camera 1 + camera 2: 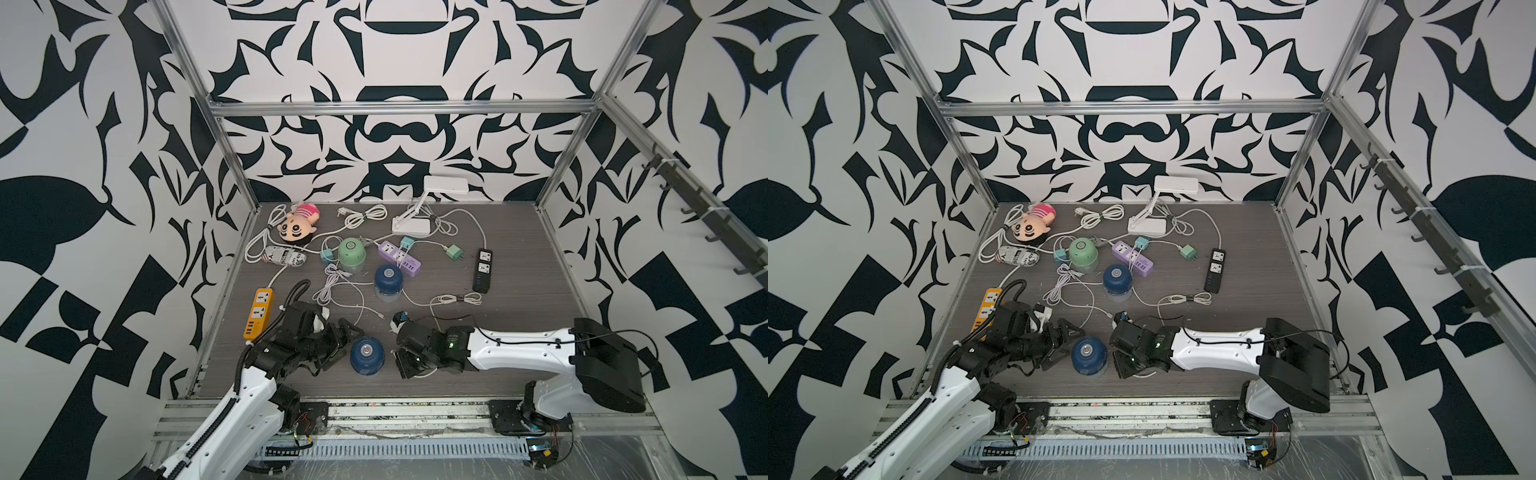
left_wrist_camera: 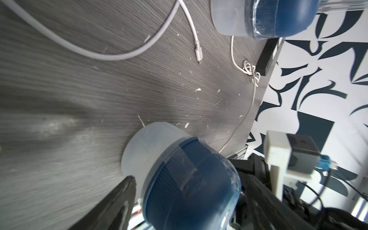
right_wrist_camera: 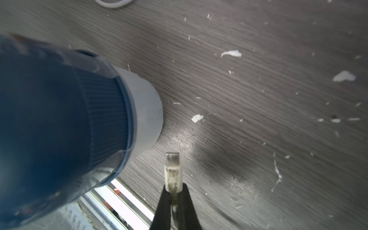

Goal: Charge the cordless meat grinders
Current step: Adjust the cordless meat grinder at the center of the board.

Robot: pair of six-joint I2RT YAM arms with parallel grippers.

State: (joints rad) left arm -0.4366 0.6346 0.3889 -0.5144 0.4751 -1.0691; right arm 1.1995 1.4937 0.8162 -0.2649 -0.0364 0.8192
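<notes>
Near blue grinder (image 1: 367,356): it stands upright at the front of the worktop (image 1: 519,340), and we see it between the two hands.
Left hand (image 1: 343,347): it is let go, with its fingers spread wide. The near blue grinder sits just in front of them. We cannot tell if a finger touches the clear cup.
Right hand (image 3: 173,189): it is squeezed tight on a white plug (image 3: 172,169). The plug's shiny tip sticks out past the fingers. We see the tip near the grinder's clear cup but not touching it.
Far blue grinder (image 1: 388,279): it stands upright near the middle of the worktop, well apart from both hands and just beside the purple power strip (image 1: 399,257).
Green grinder (image 1: 351,250): it stands upright farther back, also well apart from both hands.
Loose cable end (image 2: 198,54): it lies flat on the worktop between the two blue grinders.
</notes>
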